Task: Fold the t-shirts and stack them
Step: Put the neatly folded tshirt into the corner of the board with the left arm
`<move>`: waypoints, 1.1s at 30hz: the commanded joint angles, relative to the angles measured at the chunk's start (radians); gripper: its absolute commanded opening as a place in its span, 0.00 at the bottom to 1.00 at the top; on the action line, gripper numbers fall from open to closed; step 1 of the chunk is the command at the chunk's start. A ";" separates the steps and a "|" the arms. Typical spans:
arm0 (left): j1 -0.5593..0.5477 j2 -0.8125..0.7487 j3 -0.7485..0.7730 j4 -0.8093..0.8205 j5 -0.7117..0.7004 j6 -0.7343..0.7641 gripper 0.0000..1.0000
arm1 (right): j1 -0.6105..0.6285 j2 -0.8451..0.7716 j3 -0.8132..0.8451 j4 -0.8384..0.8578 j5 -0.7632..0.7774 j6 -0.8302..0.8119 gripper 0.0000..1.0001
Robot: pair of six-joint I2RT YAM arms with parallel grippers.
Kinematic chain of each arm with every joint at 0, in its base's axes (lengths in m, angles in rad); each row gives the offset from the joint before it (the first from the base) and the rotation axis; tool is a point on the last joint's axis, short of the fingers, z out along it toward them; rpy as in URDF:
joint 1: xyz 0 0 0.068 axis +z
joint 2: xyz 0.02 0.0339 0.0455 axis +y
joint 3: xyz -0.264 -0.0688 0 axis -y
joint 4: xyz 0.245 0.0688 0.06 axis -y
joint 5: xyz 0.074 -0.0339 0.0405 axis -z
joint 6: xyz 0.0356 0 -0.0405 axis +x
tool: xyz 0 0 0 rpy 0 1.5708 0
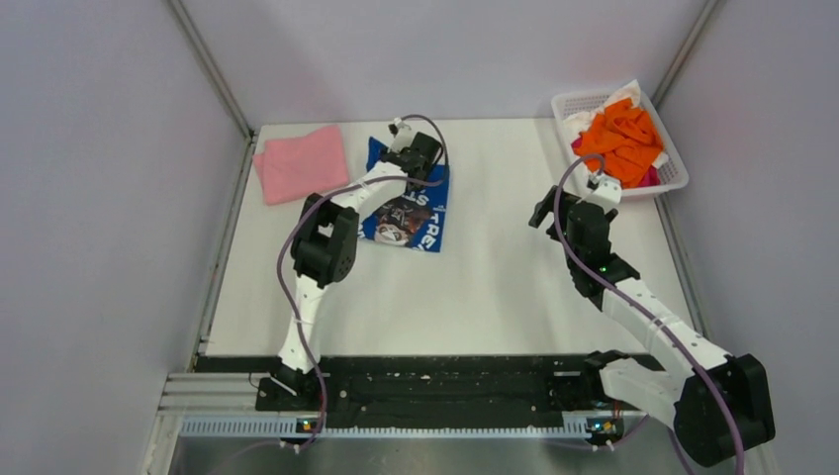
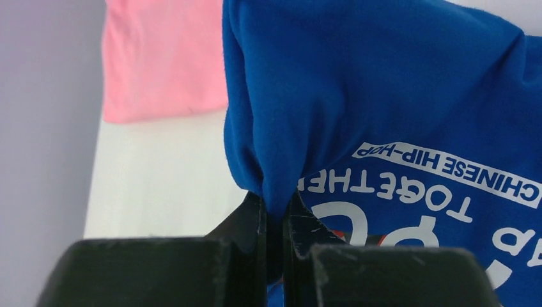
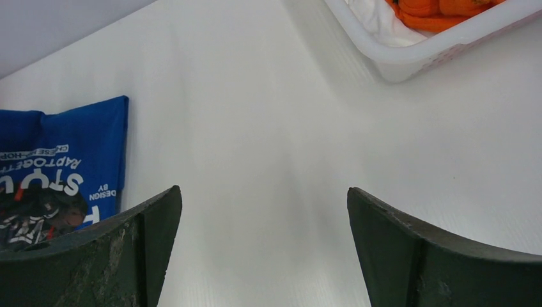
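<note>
Blue t-shirt (image 1: 427, 220): royal blue, folded to a rectangle, white lettering around a dark picture; partly lifted off the desk (image 1: 495, 287), well left of the basket (image 1: 673, 183); long axis runs near to far.
Left gripper (image 2: 273, 204): clenched on a bunched fold at the blue t-shirt's left edge.
Pink t-shirt (image 1: 300, 163): plain, folded flat, farther left of the basket.
Right gripper (image 3: 265, 198): released, holding nothing, over bare desk near the basket.
Basket: white lattice, heaped with crumpled orange t-shirts (image 1: 621, 139) and some white cloth.
</note>
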 commanded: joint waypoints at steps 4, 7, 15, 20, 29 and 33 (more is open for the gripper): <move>0.122 -0.065 0.047 0.290 -0.080 0.313 0.00 | -0.011 0.041 0.014 0.049 0.021 -0.030 0.99; 0.160 -0.062 0.059 0.355 -0.070 0.384 0.00 | -0.012 0.057 0.016 0.054 0.024 -0.033 0.99; 0.227 0.002 0.180 0.461 -0.058 0.526 0.00 | -0.013 0.099 0.031 0.057 0.028 -0.040 0.99; 0.241 0.081 0.325 0.485 -0.087 0.588 0.00 | -0.013 0.117 0.038 0.054 0.032 -0.048 0.99; 0.287 0.104 0.407 0.532 -0.121 0.678 0.00 | -0.016 0.128 0.044 0.048 0.033 -0.052 0.99; 0.310 0.086 0.418 0.534 -0.108 0.679 0.00 | -0.015 0.131 0.047 0.045 0.028 -0.050 0.98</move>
